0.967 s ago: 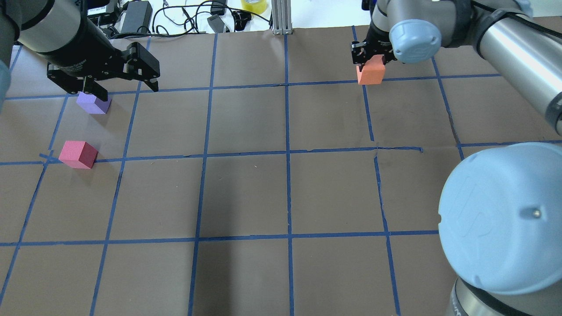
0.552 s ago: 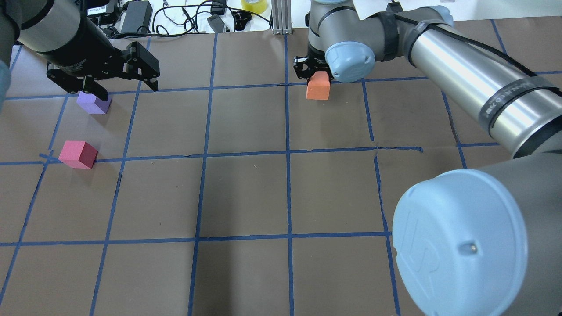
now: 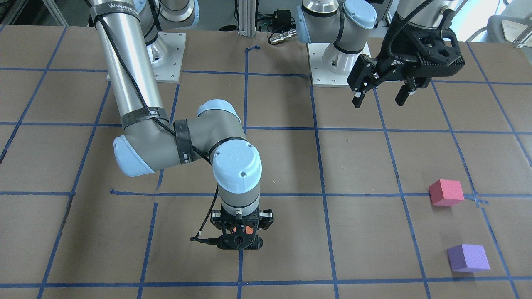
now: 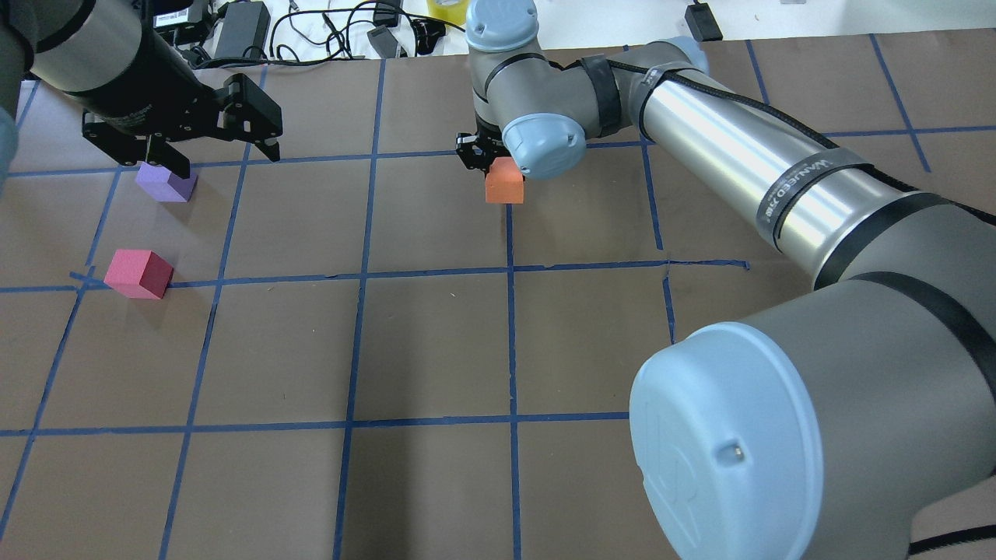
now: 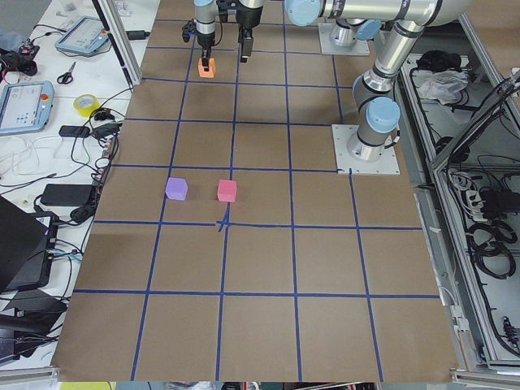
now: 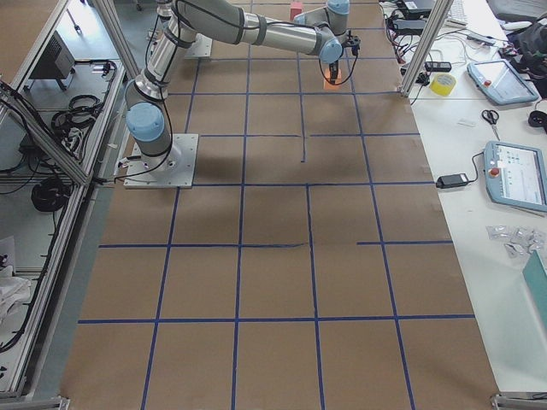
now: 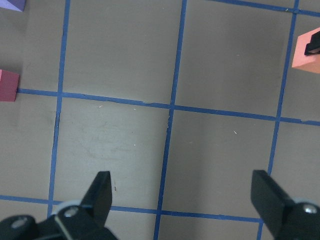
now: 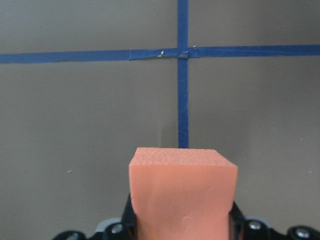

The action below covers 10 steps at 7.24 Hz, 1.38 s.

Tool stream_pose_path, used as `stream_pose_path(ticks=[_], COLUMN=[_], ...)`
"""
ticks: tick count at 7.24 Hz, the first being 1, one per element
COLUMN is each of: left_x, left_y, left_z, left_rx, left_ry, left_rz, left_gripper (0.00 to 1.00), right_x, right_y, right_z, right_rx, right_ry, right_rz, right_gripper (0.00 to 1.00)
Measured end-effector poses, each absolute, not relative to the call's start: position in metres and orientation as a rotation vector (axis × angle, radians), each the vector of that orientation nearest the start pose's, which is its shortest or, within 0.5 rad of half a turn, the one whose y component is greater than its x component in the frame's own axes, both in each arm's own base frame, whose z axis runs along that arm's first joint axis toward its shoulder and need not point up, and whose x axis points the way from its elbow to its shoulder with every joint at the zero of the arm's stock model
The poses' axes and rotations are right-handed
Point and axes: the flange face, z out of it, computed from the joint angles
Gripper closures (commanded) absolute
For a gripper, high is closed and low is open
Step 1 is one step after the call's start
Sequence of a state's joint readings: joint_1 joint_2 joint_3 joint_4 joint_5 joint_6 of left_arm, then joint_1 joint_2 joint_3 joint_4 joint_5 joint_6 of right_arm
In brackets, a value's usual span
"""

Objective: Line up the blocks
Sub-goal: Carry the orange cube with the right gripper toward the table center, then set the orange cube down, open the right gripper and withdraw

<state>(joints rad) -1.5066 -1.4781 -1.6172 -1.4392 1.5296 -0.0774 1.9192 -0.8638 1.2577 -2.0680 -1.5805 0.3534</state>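
Note:
My right gripper [image 4: 498, 165] is shut on the orange block [image 4: 504, 187] and holds it over a blue tape line near the table's far middle. The block fills the lower part of the right wrist view [image 8: 182, 195] and barely shows under the gripper [image 3: 239, 236] in the front view. My left gripper [image 4: 226, 159] is open and empty, hovering high over the table, far higher than the purple block [image 4: 165, 184]. The pinkish red block [image 4: 139, 273] sits nearer me on a tape crossing. The left wrist view shows the open fingers [image 7: 102, 185], with the purple [image 7: 12, 4], red [image 7: 8, 85] and orange [image 7: 307, 50] blocks at its edges.
Brown paper with a blue tape grid [image 4: 510, 334] covers the table. Cables, power bricks and a yellow tape roll [image 4: 450, 8] lie past the far edge beside an aluminium post [image 4: 498, 31]. My right arm's elbow [image 4: 724, 451] fills the overhead view's lower right.
My right arm has swung left with the orange block, from the far right to the table's far middle. The left arm, purple block and red block have not moved.

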Motion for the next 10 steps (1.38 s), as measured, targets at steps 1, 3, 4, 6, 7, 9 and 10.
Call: stream_pose_path(ticks=[1,3,4,6,7,9,10], left_x=[-0.107,-0.107,-0.107,-0.107,-0.107,-0.107,-0.107], left_y=[-0.475,-0.475,-0.476,-0.477,-0.477,-0.478,-0.478], left_z=[0.524,0.525,0.524,0.523,0.522,0.521,0.521], left_rx=[-0.219,-0.220,-0.220,-0.218,-0.218,-0.216,-0.216], left_ry=[3.162,3.159,3.159,3.161,3.162,3.165,3.165], left_rz=[-0.284,-0.284,-0.281,-0.280,-0.278,-0.275,-0.274], left_gripper=[0.00,0.00,0.00,0.00,0.00,0.00,0.00], right_x=[0.390,0.402,0.406,0.408,0.408,0.404,0.393], right_y=[-0.654,-0.651,-0.649,-0.650,-0.650,-0.649,-0.650], right_z=[0.238,0.220,0.216,0.218,0.222,0.242,0.262], right_rx=[-0.009,-0.031,-0.041,-0.048,-0.043,0.016,0.051], right_ry=[3.113,3.115,3.117,3.117,3.115,3.101,3.095], right_rz=[-0.148,-0.139,-0.141,-0.171,-0.183,-0.208,-0.216], right_gripper=[1.00,0.40,0.00,0.00,0.00,0.00,0.00])
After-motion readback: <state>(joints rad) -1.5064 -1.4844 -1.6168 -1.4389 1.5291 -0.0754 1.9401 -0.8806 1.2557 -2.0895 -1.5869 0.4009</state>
